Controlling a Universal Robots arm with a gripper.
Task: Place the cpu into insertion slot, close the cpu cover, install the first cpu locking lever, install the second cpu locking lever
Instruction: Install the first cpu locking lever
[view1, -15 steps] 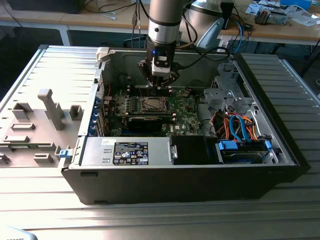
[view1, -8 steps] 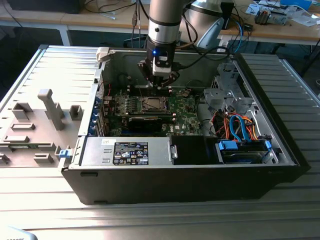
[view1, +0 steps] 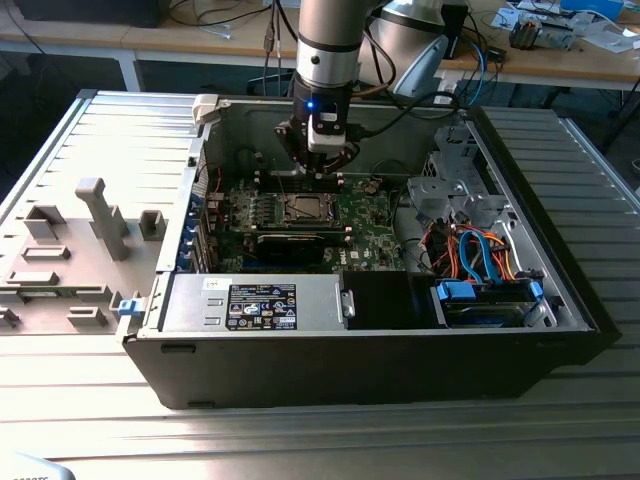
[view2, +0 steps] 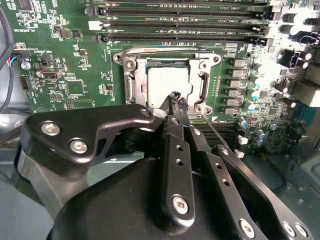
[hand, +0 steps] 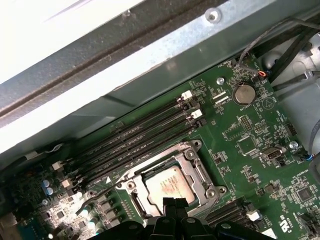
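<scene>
Exterior view: the tool (view1: 318, 168) hangs inside the open computer case (view1: 380, 350), just above the motherboard.

Second wrist view: fingertips (view2: 176, 98) pressed together, empty, over the cpu (view2: 167, 85), seated under the closed cpu cover (view2: 131, 80).

First wrist view: memory slots (hand: 135, 142) flank the insertion slot (hand: 197, 172); a loose lever (hand: 92, 197) sits beside it.

The exterior view is evenly and fairly brightly lit from above, while the interior of the computer case (view1: 560, 290) is left in shadow. In the second wrist view, strong glare is seen on the capacitors (view2: 295, 22) near the motherboard's edge. In the first wrist view, the case wall (hand: 75, 30) is overexposed to white, and the cpu (hand: 170, 187) is softly lit.
</scene>
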